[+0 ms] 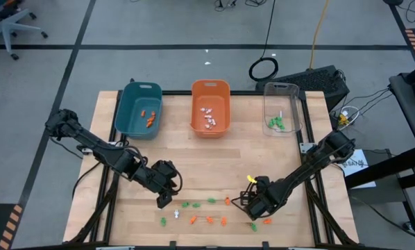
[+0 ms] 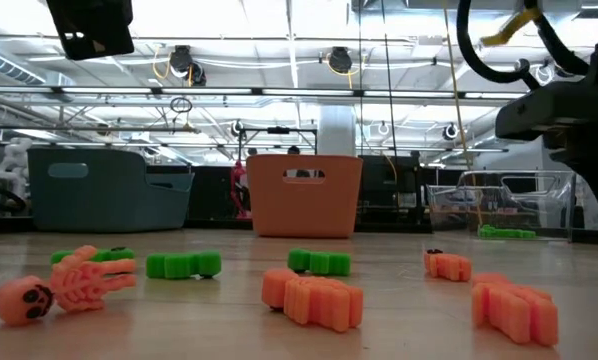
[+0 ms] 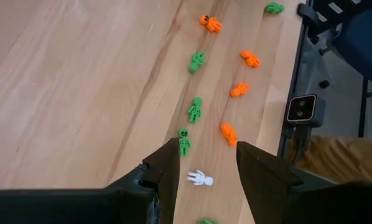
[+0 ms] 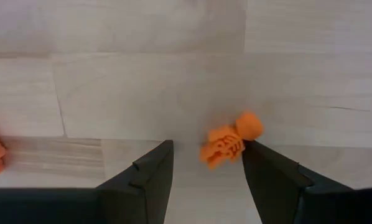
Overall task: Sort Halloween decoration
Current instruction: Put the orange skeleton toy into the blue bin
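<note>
Now my right gripper hovers open over an orange skeleton touching one finger, holding nothing; my left gripper, open too, is high above a white skeleton near the table's front.

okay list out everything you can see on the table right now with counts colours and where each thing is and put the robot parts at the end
Teal bin: one, back left of the table; holds a few orange trinkets.
Orange bin: one, back centre; holds several white trinkets.
Clear bin: one, back right; holds a few green trinkets.
Loose trinkets: roughly a dozen, orange and green, scattered along the front edge.
White skeleton: one, on the wood well below the left tool's fingers.
Orange skeleton: one, on the wood just ahead of the right tool.
Left tool: open, raised at front left.
Right tool: open, low at front right.
</note>
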`<action>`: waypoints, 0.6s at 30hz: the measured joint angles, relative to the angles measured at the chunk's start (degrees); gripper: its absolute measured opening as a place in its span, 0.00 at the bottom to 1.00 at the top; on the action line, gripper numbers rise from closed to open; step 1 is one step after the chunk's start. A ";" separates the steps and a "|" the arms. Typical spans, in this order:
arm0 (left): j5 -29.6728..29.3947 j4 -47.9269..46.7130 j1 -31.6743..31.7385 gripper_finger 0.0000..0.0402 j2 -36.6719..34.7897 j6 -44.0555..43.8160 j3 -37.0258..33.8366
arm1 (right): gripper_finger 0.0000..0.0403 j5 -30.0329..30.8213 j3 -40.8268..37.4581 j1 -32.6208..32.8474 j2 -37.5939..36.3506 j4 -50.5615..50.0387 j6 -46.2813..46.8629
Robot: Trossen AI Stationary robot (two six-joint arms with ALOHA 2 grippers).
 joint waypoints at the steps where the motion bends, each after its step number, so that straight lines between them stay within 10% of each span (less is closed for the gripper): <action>1: 0.18 0.02 0.00 0.40 0.00 0.01 0.00 | 0.44 0.02 0.00 0.00 0.02 -0.14 -0.02; 18: 0.46 0.00 0.00 0.40 0.00 0.56 0.02 | 0.17 2.23 -0.11 0.04 0.24 -3.18 -3.01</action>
